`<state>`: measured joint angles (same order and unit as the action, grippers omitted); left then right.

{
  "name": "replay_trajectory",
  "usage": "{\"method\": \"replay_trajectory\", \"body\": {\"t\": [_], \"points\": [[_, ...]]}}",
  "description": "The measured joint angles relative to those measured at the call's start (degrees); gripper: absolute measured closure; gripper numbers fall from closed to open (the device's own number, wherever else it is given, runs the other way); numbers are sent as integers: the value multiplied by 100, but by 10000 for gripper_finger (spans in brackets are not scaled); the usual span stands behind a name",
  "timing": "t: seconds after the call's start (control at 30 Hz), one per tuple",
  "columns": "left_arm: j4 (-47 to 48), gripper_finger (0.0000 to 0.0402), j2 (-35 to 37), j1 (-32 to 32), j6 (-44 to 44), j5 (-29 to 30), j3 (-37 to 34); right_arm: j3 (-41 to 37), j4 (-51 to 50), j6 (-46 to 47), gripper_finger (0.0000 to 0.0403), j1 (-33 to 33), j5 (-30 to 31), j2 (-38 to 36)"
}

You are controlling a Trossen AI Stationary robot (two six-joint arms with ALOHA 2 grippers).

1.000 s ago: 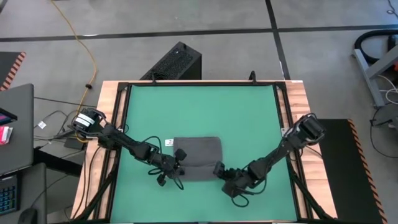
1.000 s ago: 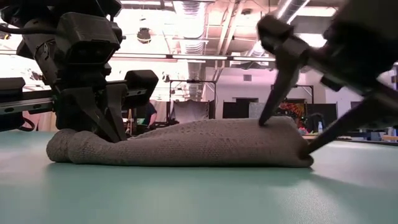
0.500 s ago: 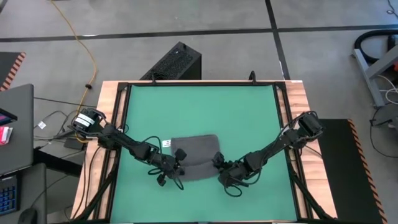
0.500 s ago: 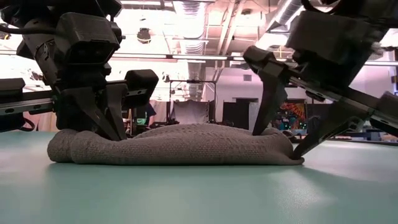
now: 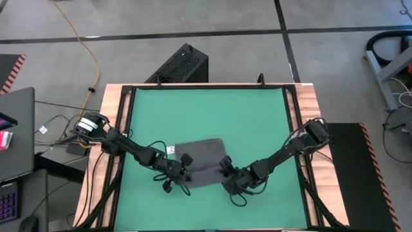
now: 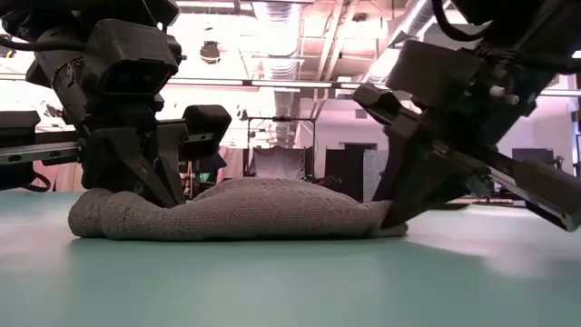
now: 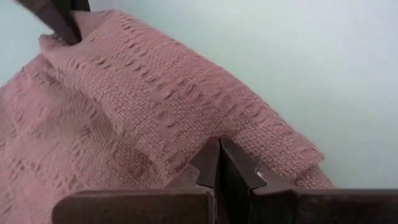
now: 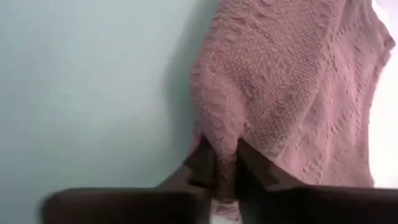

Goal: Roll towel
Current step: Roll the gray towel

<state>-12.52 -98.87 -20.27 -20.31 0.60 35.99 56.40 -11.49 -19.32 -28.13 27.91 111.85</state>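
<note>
- Right gripper (image 8: 225, 163): clenched on the towel (image 5: 201, 160) at its near right corner.
- Left gripper (image 7: 219, 167): pinching the near left edge.
- Towel: near-centre of green tabletop (image 5: 206, 109).
- Step: edge gripped; next, likely lift and turn it over evenly.

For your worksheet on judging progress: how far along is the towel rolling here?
Done: the towel lies folded on the green table, both near corners pinched. In hand: the left hand and right hand are shut on the towel. Left: no roll shows yet; all rolling remains.
</note>
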Motion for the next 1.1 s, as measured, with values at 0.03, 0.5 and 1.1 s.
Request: {"method": "replay_trajectory", "body": {"t": [0.03, 0.5, 1.1], "points": [[-10, 402, 0, 0, 61, 0, 0, 12, -42, 116, 371, -40, 4, -26], [-772, 402, -68, -11, 1233, -913, -31, 39, -795, 2737, 382, 419, -2685, -1549], [-1180, 401, -66, -74, 2833, -1702, -31, 39, -862, 4087, 382, 1282, -4010, -1590]]}}
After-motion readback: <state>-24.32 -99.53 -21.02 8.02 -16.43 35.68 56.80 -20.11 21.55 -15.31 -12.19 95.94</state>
